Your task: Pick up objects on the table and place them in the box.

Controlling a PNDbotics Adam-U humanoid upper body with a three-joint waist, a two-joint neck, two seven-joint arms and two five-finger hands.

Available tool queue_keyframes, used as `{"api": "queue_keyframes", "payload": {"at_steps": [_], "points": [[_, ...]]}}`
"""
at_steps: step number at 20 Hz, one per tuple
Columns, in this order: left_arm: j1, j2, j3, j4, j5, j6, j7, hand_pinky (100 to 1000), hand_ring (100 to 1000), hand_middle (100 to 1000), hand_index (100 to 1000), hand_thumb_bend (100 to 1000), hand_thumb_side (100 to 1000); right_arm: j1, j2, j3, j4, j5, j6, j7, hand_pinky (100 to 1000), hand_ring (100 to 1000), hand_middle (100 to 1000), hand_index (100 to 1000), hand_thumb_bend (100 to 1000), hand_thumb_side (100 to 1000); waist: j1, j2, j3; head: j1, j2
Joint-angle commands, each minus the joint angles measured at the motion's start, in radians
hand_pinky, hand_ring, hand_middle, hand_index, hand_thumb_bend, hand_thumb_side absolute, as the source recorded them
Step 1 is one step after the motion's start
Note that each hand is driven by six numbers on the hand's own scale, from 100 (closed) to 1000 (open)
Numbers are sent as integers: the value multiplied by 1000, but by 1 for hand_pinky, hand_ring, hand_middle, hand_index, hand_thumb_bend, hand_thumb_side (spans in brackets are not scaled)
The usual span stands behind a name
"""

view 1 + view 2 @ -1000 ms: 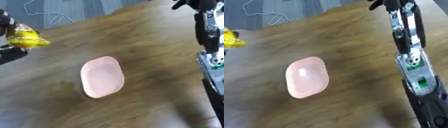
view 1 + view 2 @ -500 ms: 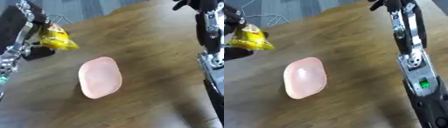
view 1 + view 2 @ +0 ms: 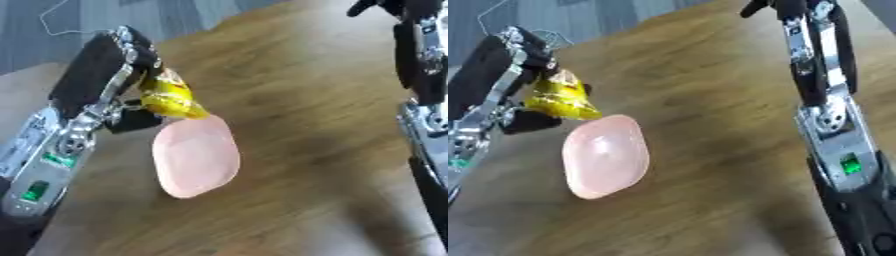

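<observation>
My left hand (image 3: 131, 107) comes in from the left, its fingers curled round a small yellow packet (image 3: 169, 95), which hangs just above the upper left rim of a pink squarish dish (image 3: 196, 156). The dish lies on the wooden table (image 3: 297, 100) near its middle. My right arm reaches up the right side; much of the dark right hand (image 3: 770, 6) shows at the upper right, partly cut off by the top edge.
Grey floor (image 3: 52, 30) with a thin white cable (image 3: 59, 9) lies beyond the table's far left edge. The right forearm (image 3: 833, 125) stands over the table's right part. No box is in view.
My left hand has carried the yellow packet rightward from the left edge to the pink dish. The right arm has stayed in place.
</observation>
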Motion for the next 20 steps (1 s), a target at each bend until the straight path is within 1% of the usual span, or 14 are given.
{"api": "queue_keyframes", "payload": {"at_steps": [1,2,4,7,8,9,10,11,12,14,15,16,18,20], "points": [[-22,-2,-11,8,-6,-21,-5,100,100,100,178,245,100,-17,-3,-2,-8,-6,-2,5,532,644,719,807,100,904,-4,-24,-1,12,-4],[-21,2,-16,14,-13,-28,-7,100,100,100,173,246,100,-17,-4,-2,-8,-6,-3,5,532,644,719,807,100,904,-2,-23,-2,11,-3],[-19,5,-20,26,-23,-42,-7,100,100,126,221,197,100,-15,-4,-3,-8,-6,-3,5,532,644,720,808,100,903,1,-23,-2,9,-5],[-15,8,-21,43,-27,-59,2,100,208,217,305,220,100,-13,-4,-3,-8,-7,-3,5,532,644,720,808,100,903,5,-22,-2,4,-9],[-14,9,-21,49,-28,-64,3,100,258,272,352,227,100,-13,-4,-3,-8,-7,-3,5,532,644,719,808,100,904,6,-22,-2,3,-10],[-14,10,-21,53,-28,-68,5,100,319,348,422,254,100,-12,-4,-4,-8,-7,-3,5,531,644,719,808,100,902,6,-22,-2,3,-11],[-12,10,-21,58,-29,-72,5,100,351,393,466,304,100,-11,-4,-4,-8,-7,-3,5,531,644,719,808,100,902,6,-21,-3,4,-12],[-11,11,-21,63,-29,-77,6,110,380,434,503,344,126,-10,-4,-4,-8,-7,-3,4,531,644,719,808,100,902,6,-21,-4,4,-12],[-10,11,-22,69,-32,-83,6,178,424,478,549,406,182,-10,-4,-5,-8,-7,-3,4,531,644,719,808,100,902,6,-21,-5,5,-12],[-9,11,-23,80,-39,-94,1,255,475,531,614,506,254,-10,-4,-5,-8,-7,-4,4,532,644,719,808,100,902,6,-20,-7,6,-13],[-9,11,-23,84,-43,-99,-3,269,483,539,624,526,268,-10,-4,-5,-8,-7,-4,4,532,645,719,808,100,902,6,-19,-7,6,-13],[-9,11,-24,88,-48,-104,-8,319,517,575,663,599,309,-9,-4,-5,-8,-8,-5,4,532,645,719,809,100,902,5,-18,-6,6,-13],[-8,11,-24,96,-59,-112,-18,382,563,619,708,661,337,-9,-4,-5,-8,-8,-5,5,532,645,719,809,100,901,4,-17,-5,7,-14],[-8,11,-23,104,-71,-115,-31,408,583,643,730,693,329,-9,-4,-5,-8,-8,-5,5,532,645,719,809,100,902,4,-17,-4,7,-13]]}}
